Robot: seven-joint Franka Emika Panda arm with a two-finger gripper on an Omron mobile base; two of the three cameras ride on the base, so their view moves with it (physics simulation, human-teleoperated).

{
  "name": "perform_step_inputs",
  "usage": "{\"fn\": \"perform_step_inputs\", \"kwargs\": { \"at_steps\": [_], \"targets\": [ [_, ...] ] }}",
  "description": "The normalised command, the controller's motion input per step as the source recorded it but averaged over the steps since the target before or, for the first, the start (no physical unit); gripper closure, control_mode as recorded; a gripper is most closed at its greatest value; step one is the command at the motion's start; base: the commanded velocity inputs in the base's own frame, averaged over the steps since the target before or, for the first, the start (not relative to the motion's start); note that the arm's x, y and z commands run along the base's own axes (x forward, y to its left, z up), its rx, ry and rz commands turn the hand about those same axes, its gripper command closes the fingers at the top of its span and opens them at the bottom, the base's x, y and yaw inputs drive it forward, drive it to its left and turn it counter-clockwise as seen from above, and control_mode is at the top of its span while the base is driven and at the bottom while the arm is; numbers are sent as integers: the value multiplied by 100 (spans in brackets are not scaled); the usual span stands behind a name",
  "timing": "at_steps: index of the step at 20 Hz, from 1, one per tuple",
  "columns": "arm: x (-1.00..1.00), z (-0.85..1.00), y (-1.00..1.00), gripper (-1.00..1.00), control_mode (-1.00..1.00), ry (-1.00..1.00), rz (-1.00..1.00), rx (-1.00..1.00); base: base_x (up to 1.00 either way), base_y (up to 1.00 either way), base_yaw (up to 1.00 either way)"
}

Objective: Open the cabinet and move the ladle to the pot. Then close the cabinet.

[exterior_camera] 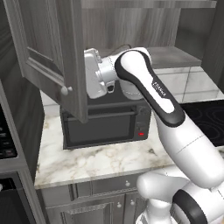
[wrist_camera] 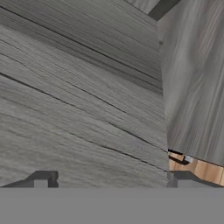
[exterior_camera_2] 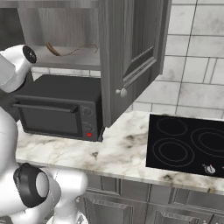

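The cabinet stands open above the counter, its left door (exterior_camera: pixel 48 48) swung out toward me and its right door (exterior_camera_2: pixel 133 52) swung out as well. On the cabinet shelf lies the ladle (exterior_camera_2: pixel 53 50), its brown handle to the left and its thin dark stem curving right. My hand (exterior_camera: pixel 94 72) is in front of the cabinet, just behind the left door's edge. In the hand view my gripper (wrist_camera: pixel 111 179) is open facing the inner side of the grey left door, nothing between its fingers. The wooden floor shows just outside the right fingertip (wrist_camera: pixel 179 177). The pot is out of view.
A black microwave (exterior_camera: pixel 105 124) sits on the marble counter (exterior_camera: pixel 87 162) right under the open cabinet. A black cooktop (exterior_camera_2: pixel 188 146) lies to the right. Grey drawer fronts (exterior_camera_2: pixel 131 192) run below the counter, and a tiled wall (exterior_camera_2: pixel 197 65) stands behind the cooktop.
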Motion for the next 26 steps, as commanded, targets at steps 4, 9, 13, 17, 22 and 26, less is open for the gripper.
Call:
{"fn": "perform_step_inputs", "kwargs": {
  "at_steps": [4, 9, 13, 17, 22, 26],
  "targets": [
    [-3, -3, 10, -100, -100, -2, 0, 0, 0, 0, 0],
    [0, 0, 0, -100, -100, 0, 0, 0, 0, 0, 0],
    [4, 0, -12, -100, -100, 0, -1, -3, 0, 0, 0],
    [11, -7, -35, -100, -100, -5, -14, -23, 0, 0, 0],
    [0, 0, -33, -100, -100, -3, -27, -22, 0, 0, 0],
    [0, 0, -36, -100, -100, 0, -17, -9, 0, 0, 0]
  ]
}}
